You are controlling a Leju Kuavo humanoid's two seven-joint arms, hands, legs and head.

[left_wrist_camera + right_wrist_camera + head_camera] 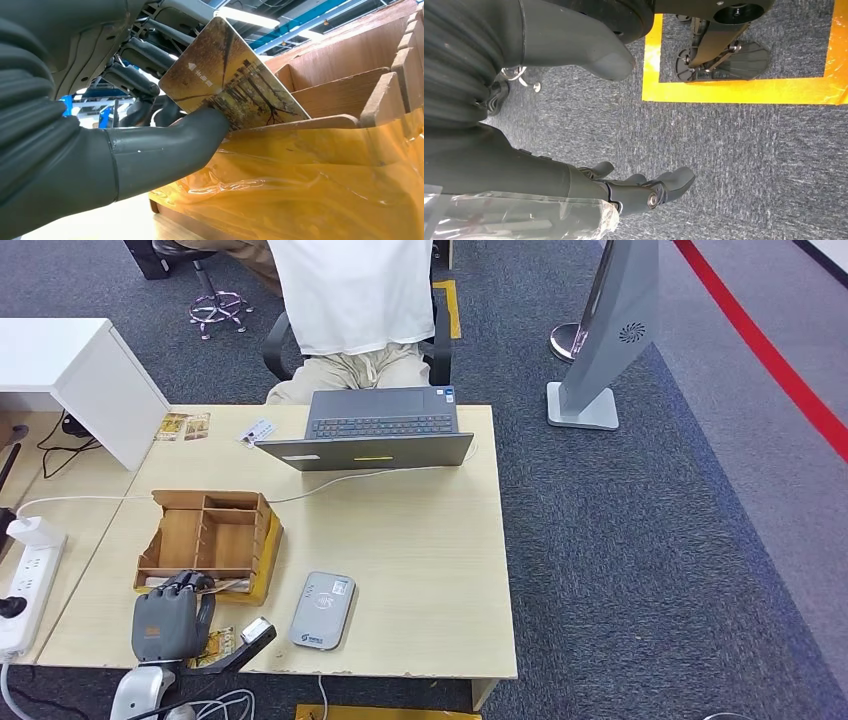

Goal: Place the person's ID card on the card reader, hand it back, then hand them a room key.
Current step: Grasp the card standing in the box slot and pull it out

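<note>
Left hand [150, 145] pinches a room key [230, 85] at the wooden organizer [205, 540]; right hand [644, 192] hangs spread.

We see a light wooden table [420, 540]; on it lie an open laptop [375, 430], a wooden compartment box [207, 540], a grey card reader [323, 610], a white power strip [25, 580] and two cards [183, 426] at the far edge.

organizer box [208, 535]: bare wood, wrapped in glossy yellow film | room key [227, 85]: glossy printed plastic | surface [420, 570]: smooth pale laminate
</note>
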